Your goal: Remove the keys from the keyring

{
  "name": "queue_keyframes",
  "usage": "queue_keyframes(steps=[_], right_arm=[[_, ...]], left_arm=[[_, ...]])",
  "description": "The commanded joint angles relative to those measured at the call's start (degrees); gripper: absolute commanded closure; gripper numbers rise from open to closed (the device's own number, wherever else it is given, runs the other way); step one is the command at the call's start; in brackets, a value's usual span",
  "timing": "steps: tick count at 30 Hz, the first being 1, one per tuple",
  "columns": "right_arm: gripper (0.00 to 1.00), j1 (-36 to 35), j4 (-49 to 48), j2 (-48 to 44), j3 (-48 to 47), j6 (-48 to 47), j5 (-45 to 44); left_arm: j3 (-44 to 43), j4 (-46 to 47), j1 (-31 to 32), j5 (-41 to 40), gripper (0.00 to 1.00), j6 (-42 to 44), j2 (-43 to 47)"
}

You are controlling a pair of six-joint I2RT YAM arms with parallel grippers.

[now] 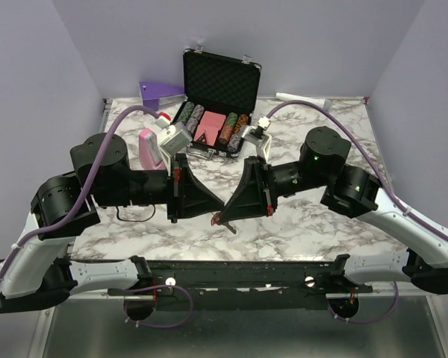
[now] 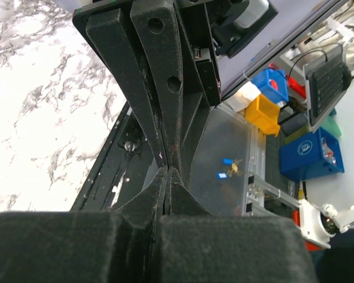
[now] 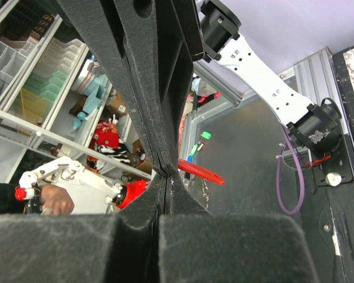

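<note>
My left gripper (image 1: 218, 206) and right gripper (image 1: 228, 208) meet tip to tip above the table's front middle, both with jaws closed. The red keyring tag (image 3: 202, 173) sticks out from the spot where the tips meet. In the top view it (image 1: 225, 221) dangles just below them. A thin dark grey sliver, perhaps a key (image 3: 205, 188), hangs beside the tag. The ring and the pinch point are hidden between the black fingers (image 3: 165, 118). In the left wrist view, the closed left gripper (image 2: 166, 171) touches the right gripper's fingers (image 2: 165, 88), and no tag shows.
An open black case (image 1: 221, 78) of poker chips stands at the back centre. A pink wedge-shaped box (image 1: 146, 146) lies left of it. A purple piece (image 1: 161, 92) lies at the back left. The black front rail (image 1: 231, 272) runs below the grippers.
</note>
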State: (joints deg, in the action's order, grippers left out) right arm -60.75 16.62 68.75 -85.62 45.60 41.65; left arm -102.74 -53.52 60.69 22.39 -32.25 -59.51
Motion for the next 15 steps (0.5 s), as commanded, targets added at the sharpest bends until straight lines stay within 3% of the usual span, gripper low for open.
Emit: queue_keyframes(steps=[1, 15], right_arm=[[0.99, 0.4, -2.5, -0.5, 0.2, 0.1, -3.5], [0.99, 0.4, -0.5, -1.1, -0.2, -0.6, -4.6]], left_arm=[[-1.0, -9.5, 0.4, 5.3, 1.0, 4.9, -3.3], [-3.1, -11.3, 2.8, 9.2, 1.0, 6.6, -7.6]])
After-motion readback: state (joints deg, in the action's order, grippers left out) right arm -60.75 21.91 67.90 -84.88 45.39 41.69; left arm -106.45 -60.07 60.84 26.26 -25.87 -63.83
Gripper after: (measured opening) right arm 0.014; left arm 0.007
